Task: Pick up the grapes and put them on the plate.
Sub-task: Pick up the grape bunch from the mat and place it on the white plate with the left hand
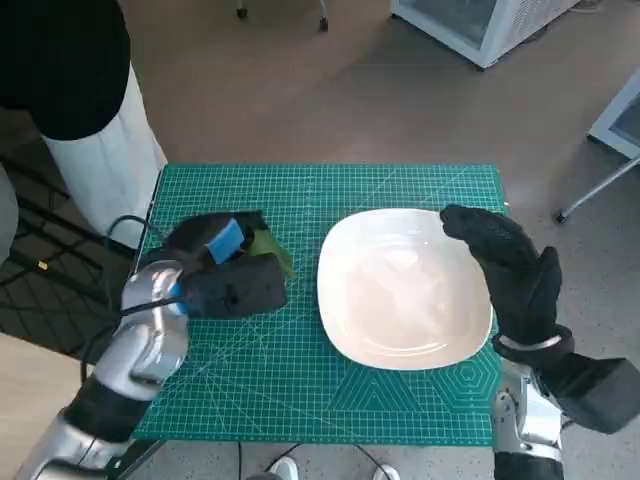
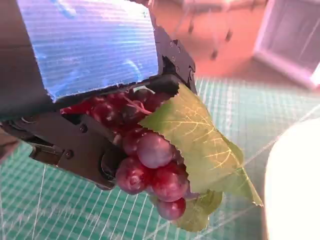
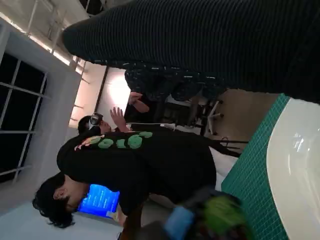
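A bunch of dark red grapes [image 2: 150, 165] with green leaves [image 2: 200, 140] sits in the grip of my left hand [image 2: 90, 90], which holds it above the green mat. In the head view my left hand [image 1: 222, 272] is left of the white plate [image 1: 404, 290], and only the leaves [image 1: 270, 248] peek out beside it. My right hand [image 1: 512, 268] hovers over the plate's right edge with its fingers spread and nothing in them. The right wrist view shows the plate rim [image 3: 295, 160] and a blurred glimpse of my left hand with the leaves [image 3: 220, 217].
The green cutting mat [image 1: 300, 380] covers the small table. A person in a black top stands at the table's far left corner [image 1: 70, 80], also seen as a person [image 3: 130, 165] in the right wrist view. A white cabinet [image 1: 480, 25] stands beyond the table.
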`<action>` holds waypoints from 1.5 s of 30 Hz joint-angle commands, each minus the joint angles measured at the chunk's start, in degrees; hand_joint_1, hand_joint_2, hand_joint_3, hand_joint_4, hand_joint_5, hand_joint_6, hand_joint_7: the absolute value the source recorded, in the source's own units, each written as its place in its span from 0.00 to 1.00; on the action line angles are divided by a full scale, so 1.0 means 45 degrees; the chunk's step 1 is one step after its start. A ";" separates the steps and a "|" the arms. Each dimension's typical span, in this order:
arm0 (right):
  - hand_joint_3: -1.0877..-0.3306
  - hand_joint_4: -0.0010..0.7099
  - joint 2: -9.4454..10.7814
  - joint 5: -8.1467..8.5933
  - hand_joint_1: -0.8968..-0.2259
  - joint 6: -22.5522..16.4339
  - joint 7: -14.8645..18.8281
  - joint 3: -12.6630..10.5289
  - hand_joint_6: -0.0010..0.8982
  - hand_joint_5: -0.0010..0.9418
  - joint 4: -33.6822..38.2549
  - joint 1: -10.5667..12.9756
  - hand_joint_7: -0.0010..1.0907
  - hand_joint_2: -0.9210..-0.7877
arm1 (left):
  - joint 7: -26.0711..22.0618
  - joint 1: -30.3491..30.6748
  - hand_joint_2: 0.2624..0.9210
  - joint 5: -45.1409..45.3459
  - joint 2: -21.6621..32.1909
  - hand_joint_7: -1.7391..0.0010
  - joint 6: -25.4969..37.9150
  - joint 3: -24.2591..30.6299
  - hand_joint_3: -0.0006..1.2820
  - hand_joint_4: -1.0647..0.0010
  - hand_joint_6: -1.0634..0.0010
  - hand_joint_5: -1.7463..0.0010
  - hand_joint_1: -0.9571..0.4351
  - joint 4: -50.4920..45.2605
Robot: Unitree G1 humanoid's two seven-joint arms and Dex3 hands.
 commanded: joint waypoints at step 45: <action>0.63 0.50 0.0029 0.0162 0.55 -0.0540 0.0162 -0.0539 0.31 0.00 0.0583 -0.0108 0.00 0.00 | -0.0900 -0.3145 1.00 0.0640 -0.2616 0.37 -0.1653 -0.1549 0.05 0.34 0.40 0.31 0.69 0.0400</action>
